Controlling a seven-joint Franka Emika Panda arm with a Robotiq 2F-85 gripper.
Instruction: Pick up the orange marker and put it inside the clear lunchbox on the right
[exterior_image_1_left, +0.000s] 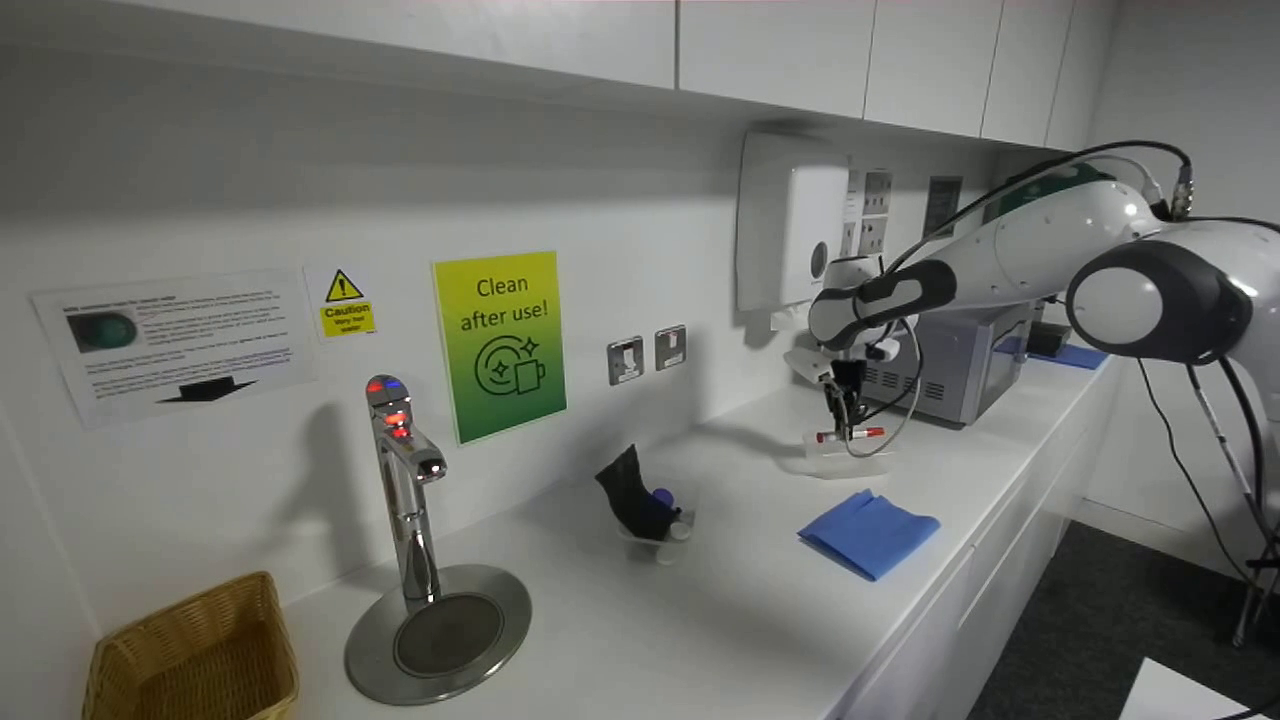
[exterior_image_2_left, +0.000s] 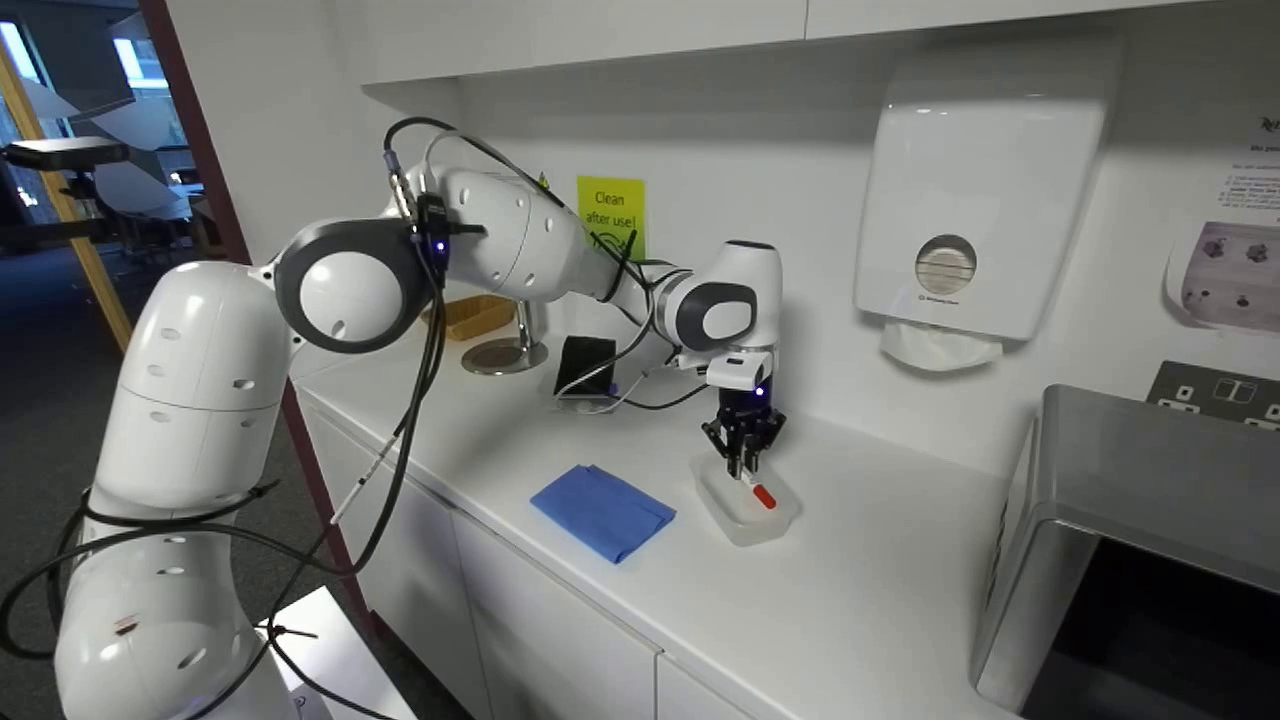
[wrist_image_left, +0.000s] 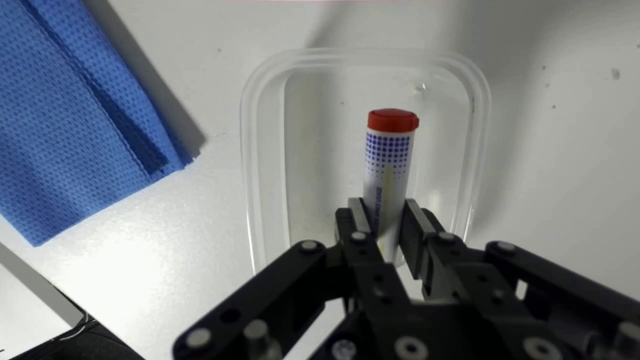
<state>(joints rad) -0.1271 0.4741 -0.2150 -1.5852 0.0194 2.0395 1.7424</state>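
Observation:
The marker has a white body with blue dots and an orange-red end; it shows in the wrist view (wrist_image_left: 387, 170) and in both exterior views (exterior_image_1_left: 868, 433) (exterior_image_2_left: 764, 496). My gripper (wrist_image_left: 384, 215) is shut on the marker's middle and holds it roughly level; it also shows in both exterior views (exterior_image_1_left: 847, 428) (exterior_image_2_left: 742, 472). The clear lunchbox (wrist_image_left: 251, 165) lies directly beneath the gripper and marker, and shows in both exterior views (exterior_image_1_left: 845, 466) (exterior_image_2_left: 745, 538). The marker is over its opening, near rim height. The marker's near end is hidden by the fingers in the wrist view.
A folded blue cloth (exterior_image_1_left: 868, 534) lies beside the lunchbox. Another clear tub (exterior_image_1_left: 668, 552) holds a black item and small things. A microwave (exterior_image_2_left: 1130, 500), a paper dispenser (exterior_image_2_left: 985, 190), a tap (exterior_image_1_left: 408, 500) and a wicker basket (exterior_image_1_left: 190, 620) stand around. Cupboards hang above.

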